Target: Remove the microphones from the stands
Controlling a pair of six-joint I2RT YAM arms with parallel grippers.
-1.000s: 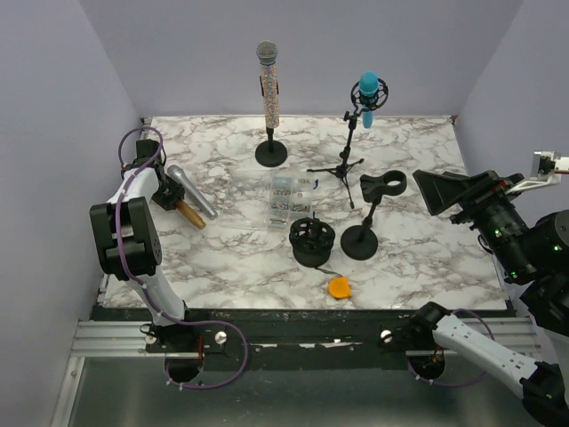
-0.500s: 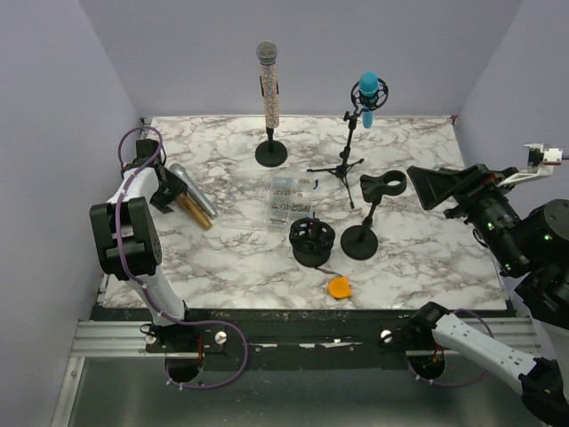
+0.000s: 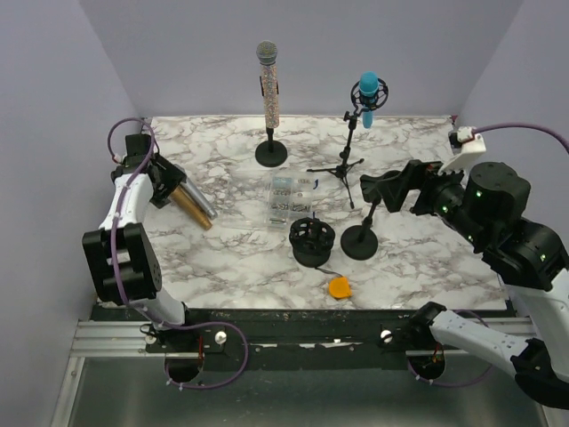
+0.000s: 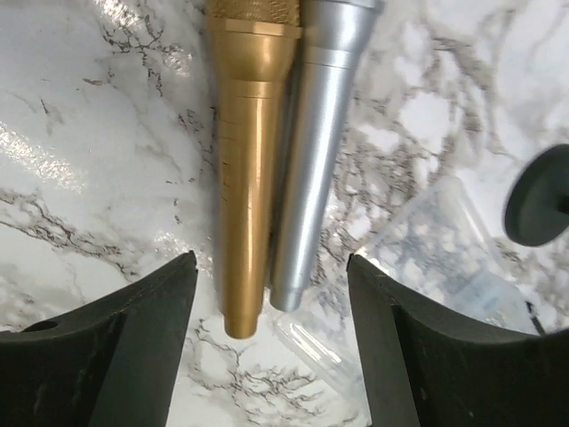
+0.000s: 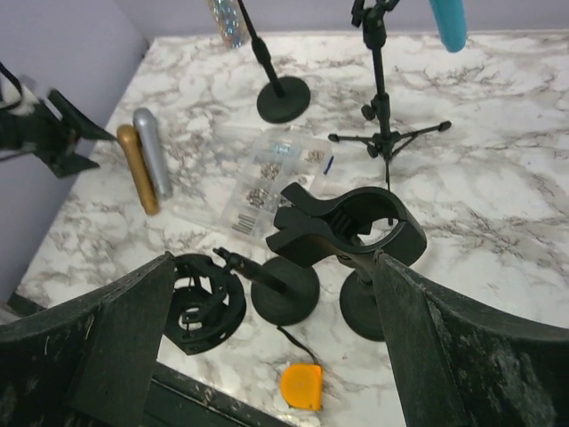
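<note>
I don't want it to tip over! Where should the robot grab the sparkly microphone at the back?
Probably around the long straight body of the sparkly microphone, below its grey mesh head, coming in level from the front with a finger on each side. It stands upright in its round-based stand, so a side grip there should let it lift straight up.

Bright, even light comes from overhead. The glossy white-and-grey marble tabletop [image 4: 98, 133] shows patchy glare (strongest in the left wrist view). Shadows under the round black stand base [image 3: 271, 153] are faint.
</note>
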